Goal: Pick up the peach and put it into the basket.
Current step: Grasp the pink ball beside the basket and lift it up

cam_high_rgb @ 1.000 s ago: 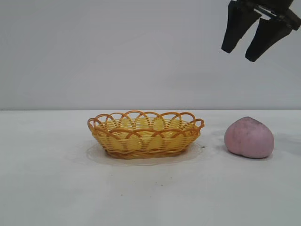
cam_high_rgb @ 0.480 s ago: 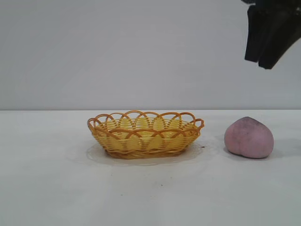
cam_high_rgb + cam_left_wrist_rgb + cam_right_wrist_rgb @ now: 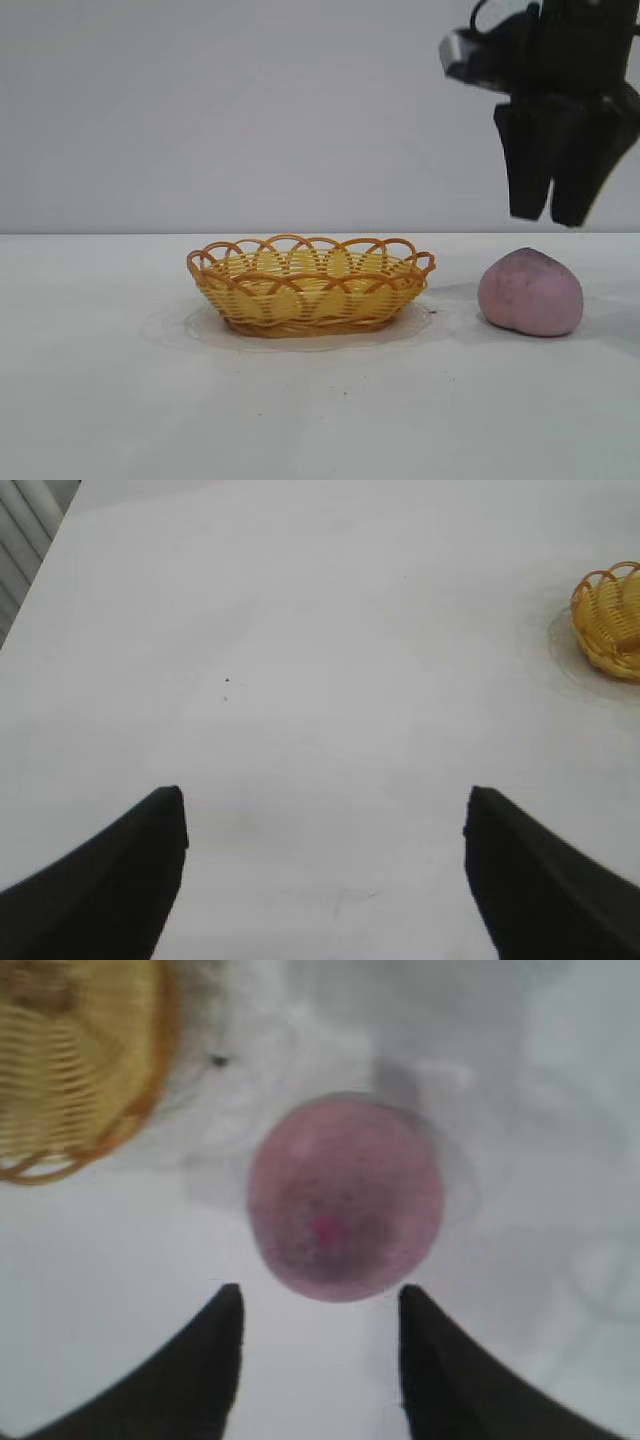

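Observation:
The pale pink-mauve peach (image 3: 530,292) lies on the white table to the right of the yellow-orange wicker basket (image 3: 309,284). My right gripper (image 3: 551,218) hangs just above the peach, pointing down, open and empty, apart from the fruit. In the right wrist view the peach (image 3: 345,1198) sits just beyond the open right gripper (image 3: 320,1295), with the basket (image 3: 70,1060) off to one side. My left gripper (image 3: 325,805) is open and empty over bare table far from the peach; the basket (image 3: 610,620) shows at that view's edge.
The white table (image 3: 120,400) stretches around the basket. A plain grey wall stands behind. A few small dark specks (image 3: 226,680) lie on the table in the left wrist view.
My right gripper has come down from the upper right corner and now hangs close above the peach. The peach and the basket have not moved.

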